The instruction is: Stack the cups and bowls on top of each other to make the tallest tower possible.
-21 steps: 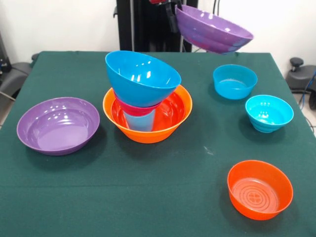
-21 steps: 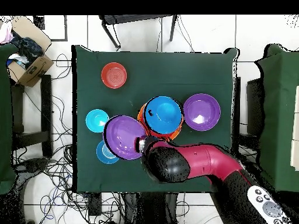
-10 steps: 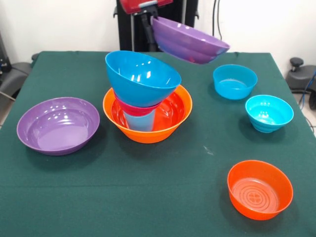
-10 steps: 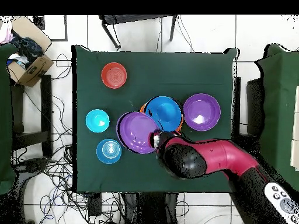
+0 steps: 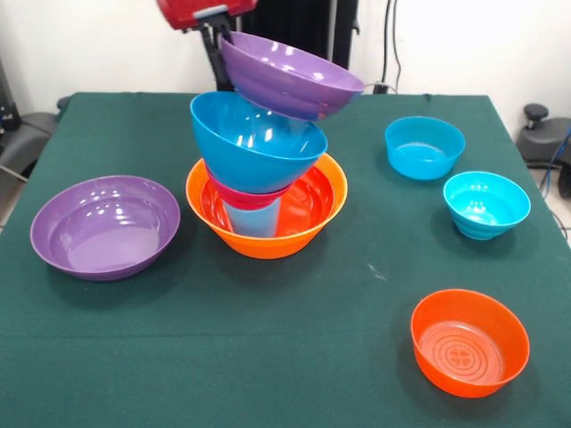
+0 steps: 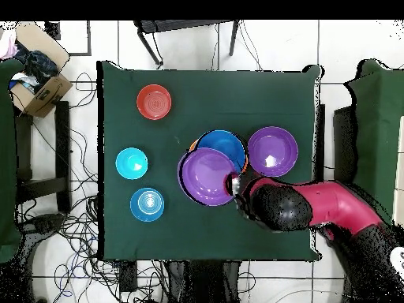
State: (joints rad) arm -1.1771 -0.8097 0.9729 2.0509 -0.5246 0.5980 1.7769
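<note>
- held purple bowl (image 5: pixel 285 75) hangs off the end effector (image 5: pixel 217 36), out to the picture-right of it in the front view; grip point is at the bowl's rim on the robot-facing side
- end effector closed on that rim, clamping the held purple bowl; bowl touches nothing else that I can tell, though it sits very close over the blue bowl (image 5: pixel 256 141)
- held bowl tilted, mouth up and slanted down toward picture-right in the front view, lower edge just above the blue bowl's rim
- overhead view: held purple bowl (image 6: pixel 209 175) overlaps most of the blue bowl (image 6: pixel 227 147), offset toward picture-left and bottom
- tower (image 5: pixel 265 183) mid-bench: big orange bowl (image 5: pixel 308 221) as base, light blue tumbler (image 5: pixel 252 217) upright inside it, magenta bowl (image 5: pixel 234 193) on that, blue bowl on top, tipped toward picture-right
- second purple bowl (image 5: pixel 105 225) upright on the green bench (image 5: pixel 268 348), picture-left of the tower, apart from it
- picture-right: blue shallow bowl (image 5: pixel 424 146), cyan bowl (image 5: pixel 486 204), red-orange bowl (image 5: pixel 469 341), all upright, all separate
</note>
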